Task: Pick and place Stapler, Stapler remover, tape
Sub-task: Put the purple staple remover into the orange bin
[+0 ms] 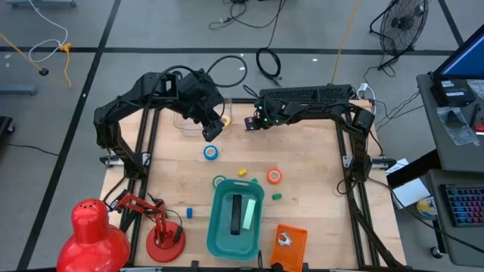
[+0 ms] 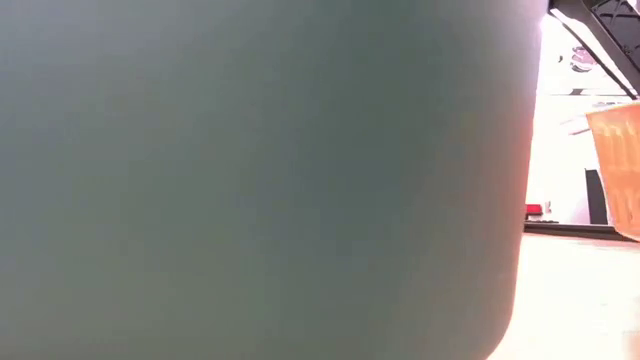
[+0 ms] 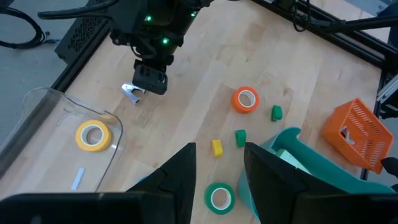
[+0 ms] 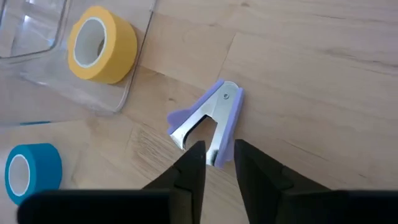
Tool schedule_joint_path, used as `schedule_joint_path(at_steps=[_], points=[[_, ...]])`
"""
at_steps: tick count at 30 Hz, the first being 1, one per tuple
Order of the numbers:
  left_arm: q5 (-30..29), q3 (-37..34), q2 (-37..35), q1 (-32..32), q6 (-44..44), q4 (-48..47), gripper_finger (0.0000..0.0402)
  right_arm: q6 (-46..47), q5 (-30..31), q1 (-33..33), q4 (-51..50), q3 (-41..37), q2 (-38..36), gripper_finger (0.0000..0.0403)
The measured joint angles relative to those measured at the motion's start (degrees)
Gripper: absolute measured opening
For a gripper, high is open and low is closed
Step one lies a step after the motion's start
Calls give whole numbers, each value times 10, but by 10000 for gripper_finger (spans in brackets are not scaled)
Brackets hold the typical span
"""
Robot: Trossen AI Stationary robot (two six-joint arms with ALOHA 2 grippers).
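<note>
On the wooden table point(image 1: 318, 174), yellow tape point(image 4: 102, 43) sits in a clear tray point(image 4: 37, 56). The staple remover point(image 4: 208, 121) lies just ahead of the right gripper point(image 4: 217, 165), its fingers narrowly parted, gripping nothing.

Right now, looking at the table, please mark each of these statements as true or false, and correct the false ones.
1. The staple remover lies on bare wood in front of the right tool. True.
2. The yellow tape sits inside the teal bin. False: it sits on a clear tray, beside the staple remover.
3. The orange tape lies on the table, apart from the teal bin. True.
4. The left tool is holding the green tape. False: its fingers are open above the table, with the green tape lying below them.
5. The orange basket stands beside the teal bin. True.
</note>
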Motion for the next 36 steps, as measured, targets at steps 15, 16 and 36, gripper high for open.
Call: schedule_joint_path(at_steps=[15, 16, 36], points=[[0, 0, 0, -2, 1, 7, 136, 5, -28, -1, -6, 0, 0, 50], [0, 0, 0, -4, 1, 8, 136, 7, -28, -1, -5, 0, 0, 50], [-14, 0, 0, -35, -14, 7, 136, 52, -59, -3, 14, 1, 34, 49]])
